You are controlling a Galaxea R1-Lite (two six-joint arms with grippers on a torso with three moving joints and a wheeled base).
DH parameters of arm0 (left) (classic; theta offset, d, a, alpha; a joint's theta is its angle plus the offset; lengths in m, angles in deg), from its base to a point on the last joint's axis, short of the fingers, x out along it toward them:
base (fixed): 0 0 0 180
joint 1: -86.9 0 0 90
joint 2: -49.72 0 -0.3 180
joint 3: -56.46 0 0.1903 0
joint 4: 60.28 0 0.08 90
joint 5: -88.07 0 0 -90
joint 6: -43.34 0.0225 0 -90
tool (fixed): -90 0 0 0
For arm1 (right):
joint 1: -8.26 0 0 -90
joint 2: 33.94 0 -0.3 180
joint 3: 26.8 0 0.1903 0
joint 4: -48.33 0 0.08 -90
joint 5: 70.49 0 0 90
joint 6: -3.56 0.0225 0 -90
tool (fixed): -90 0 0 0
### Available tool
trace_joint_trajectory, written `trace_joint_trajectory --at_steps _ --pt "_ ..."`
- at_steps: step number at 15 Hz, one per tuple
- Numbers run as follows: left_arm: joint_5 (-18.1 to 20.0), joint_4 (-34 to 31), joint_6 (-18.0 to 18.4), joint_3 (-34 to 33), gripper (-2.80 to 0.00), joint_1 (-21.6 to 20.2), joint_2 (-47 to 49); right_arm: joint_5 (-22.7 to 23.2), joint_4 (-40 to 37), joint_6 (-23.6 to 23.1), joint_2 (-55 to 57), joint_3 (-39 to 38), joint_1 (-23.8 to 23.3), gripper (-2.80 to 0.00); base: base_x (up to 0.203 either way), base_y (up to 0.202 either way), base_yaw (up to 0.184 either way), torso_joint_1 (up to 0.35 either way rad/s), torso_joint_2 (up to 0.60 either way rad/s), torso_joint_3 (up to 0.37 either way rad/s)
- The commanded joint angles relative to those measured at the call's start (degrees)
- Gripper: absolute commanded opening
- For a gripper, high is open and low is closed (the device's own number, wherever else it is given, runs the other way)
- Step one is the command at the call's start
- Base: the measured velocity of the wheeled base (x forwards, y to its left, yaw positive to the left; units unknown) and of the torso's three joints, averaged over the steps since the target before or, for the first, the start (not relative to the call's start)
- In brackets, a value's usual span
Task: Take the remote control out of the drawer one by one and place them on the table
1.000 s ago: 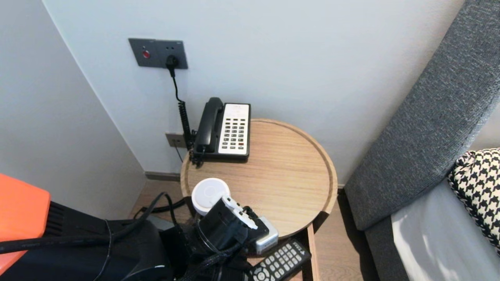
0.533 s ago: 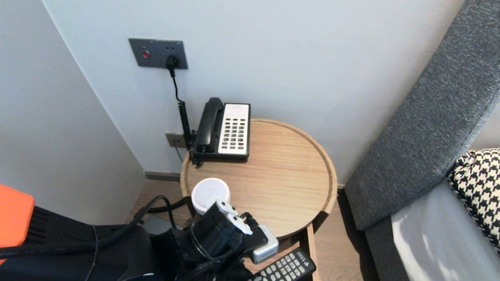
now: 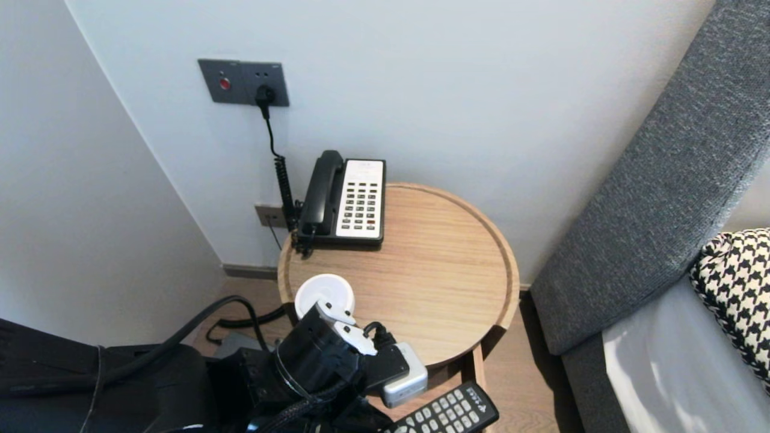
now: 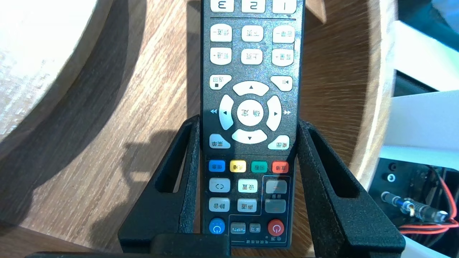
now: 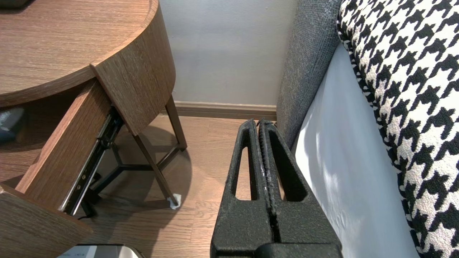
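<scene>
1. Remote [image 4: 251,64] sits clamped by its sides between the left gripper's [image 4: 249,123] fingers, buttons up.
2. Open drawer [image 5: 64,143] lies beneath that gripper.
3. Cup [image 3: 325,296] stands just beyond it, on the table [image 3: 433,270].
4. Right gripper [image 5: 257,123], fingers pressed together, hangs well apart, beside the bed [image 5: 340,161].

Ahead of the left end effector [image 4: 249,123] a round wooden table [image 3: 433,270] stands against a pale wall [image 3: 481,90] that carries a dark socket plate [image 3: 243,82]. The table's drawer [image 5: 53,150] is open over a wood-plank floor [image 5: 200,143]. Well to the end effector's right are a grey upholstered headboard [image 3: 662,168], a white mattress [image 3: 674,373] and a houndstooth cushion [image 3: 734,288].
</scene>
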Motion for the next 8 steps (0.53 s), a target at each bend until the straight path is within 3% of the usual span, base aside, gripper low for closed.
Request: trace_joint_trajectory --at_steps 1,5,8 --pt "0.06 0.14 -0.01 -0.04 -2.80 -0.01 -0.97 0.00 0.04 0.02 0.07 -1.41 0.00 -2.80 0.000 0.000 0.000 0.000 0.00 0.000" --pt "0.02 -0.11 -0.77 0.74 -2.80 -0.01 -2.84 0.00 0.04 0.02 0.07 -1.41 0.00 -2.80 0.000 0.000 0.000 0.000 0.00 0.000" --pt "-0.77 -0.26 -3.39 2.89 -2.80 0.01 -3.65 0.00 0.04 0.02 0.07 -1.41 0.00 -2.80 0.000 0.000 0.000 0.000 0.00 0.000"
